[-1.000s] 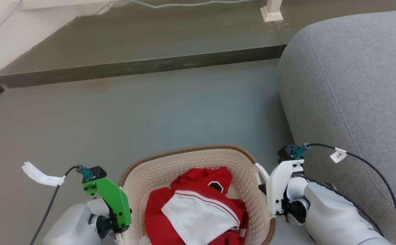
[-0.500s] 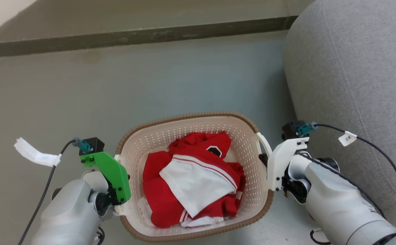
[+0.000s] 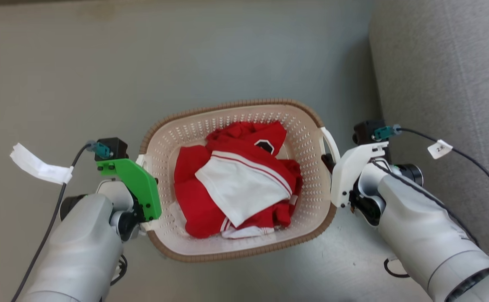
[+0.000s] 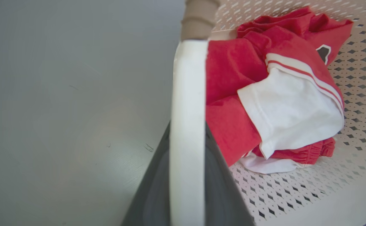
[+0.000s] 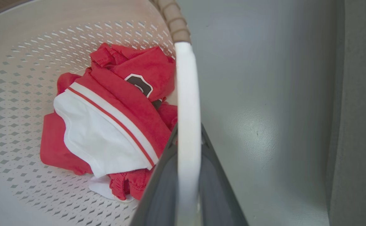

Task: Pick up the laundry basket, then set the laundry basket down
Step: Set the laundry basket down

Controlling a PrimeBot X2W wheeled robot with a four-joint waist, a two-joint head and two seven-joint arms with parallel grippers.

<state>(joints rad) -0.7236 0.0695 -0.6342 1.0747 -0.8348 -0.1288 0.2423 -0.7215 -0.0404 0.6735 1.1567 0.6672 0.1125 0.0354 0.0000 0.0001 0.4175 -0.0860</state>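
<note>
The laundry basket (image 3: 185,130) is cream and perforated with a brown woven-look rim (image 3: 248,102). It sits between my two arms over the grey floor and holds red and white clothes (image 3: 236,184). My left gripper (image 3: 144,222) is under its green mount, shut on the left white handle (image 4: 187,110), with dark fingers (image 4: 151,188) on either side of it. My right gripper (image 3: 327,161) is shut on the right white handle (image 5: 187,110), clamped by its fingers (image 5: 215,188). Whether the basket's base touches the floor cannot be told.
A grey sofa (image 3: 445,84) stands close on the right, just beyond my right forearm. Open grey floor (image 3: 101,75) lies ahead and to the left. A black cable with a white tag (image 3: 38,167) hangs off my left wrist.
The head camera has tilted down: the dark step at the back has left the picture and the whole basket now shows. Both grippers stay on the handles.
</note>
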